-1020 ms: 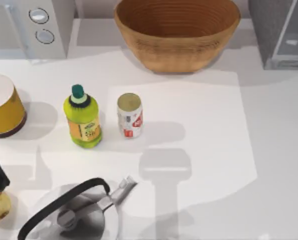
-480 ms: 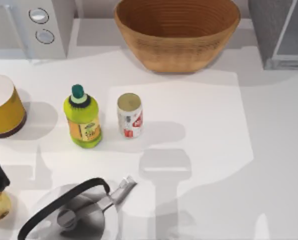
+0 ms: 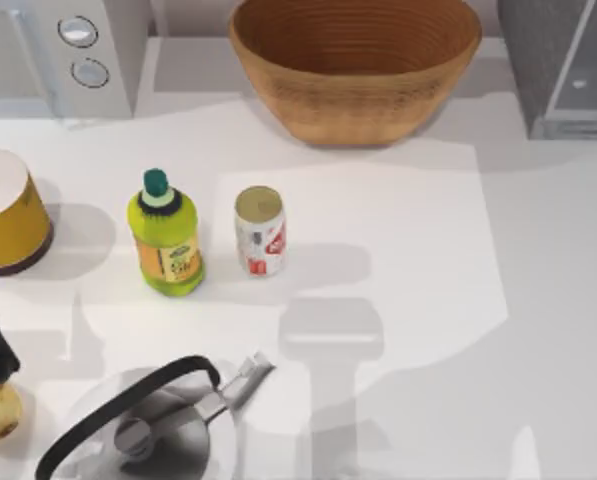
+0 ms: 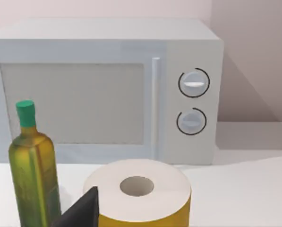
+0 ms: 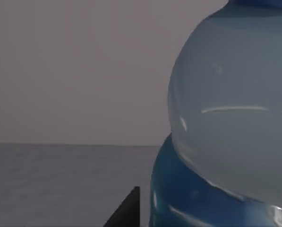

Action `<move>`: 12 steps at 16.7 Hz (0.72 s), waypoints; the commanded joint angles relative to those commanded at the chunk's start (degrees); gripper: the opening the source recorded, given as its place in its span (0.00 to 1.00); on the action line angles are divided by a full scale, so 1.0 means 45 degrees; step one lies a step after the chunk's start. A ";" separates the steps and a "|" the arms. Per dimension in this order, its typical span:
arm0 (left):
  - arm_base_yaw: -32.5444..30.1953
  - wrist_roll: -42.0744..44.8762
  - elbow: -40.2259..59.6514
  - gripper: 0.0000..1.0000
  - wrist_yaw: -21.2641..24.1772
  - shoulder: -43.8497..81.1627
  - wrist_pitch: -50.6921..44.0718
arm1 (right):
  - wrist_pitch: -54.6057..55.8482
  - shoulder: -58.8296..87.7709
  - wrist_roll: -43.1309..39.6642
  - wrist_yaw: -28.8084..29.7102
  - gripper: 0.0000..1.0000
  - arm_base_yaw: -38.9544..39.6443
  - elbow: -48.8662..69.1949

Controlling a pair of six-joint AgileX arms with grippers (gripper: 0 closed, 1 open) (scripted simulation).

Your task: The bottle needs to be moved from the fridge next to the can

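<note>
Clear plastic of the bottle point(image 5: 230, 118) stands upright just before our right gripper inside the fridge point(image 3: 563, 70), far from the can point(image 3: 260, 230); its fingers' opening we cannot tell.

bottle, fridge and can, as you see them.
your clear bottle point(image 5: 226, 109) with its blue label fills the right wrist view; the dark grey fridge point(image 3: 538, 60) sits top right; the white-and-red can point(image 3: 260, 230) stands upright mid-table.
</note>
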 joint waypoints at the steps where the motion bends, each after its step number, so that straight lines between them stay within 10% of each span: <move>1: 0.0000 0.0000 0.0000 1.00 0.0000 0.0000 0.0000 | 0.0000 0.0000 0.0000 0.0000 0.47 0.0000 0.0000; 7: 0.0000 0.0000 0.0000 1.00 0.0000 0.0000 0.0000 | 0.0000 0.0000 0.0000 0.0000 0.02 0.0000 0.0000; 12: 0.0000 0.0000 0.0000 1.00 0.0000 0.0000 0.0000 | 0.0000 0.0000 0.0000 0.0000 0.00 0.0000 0.0000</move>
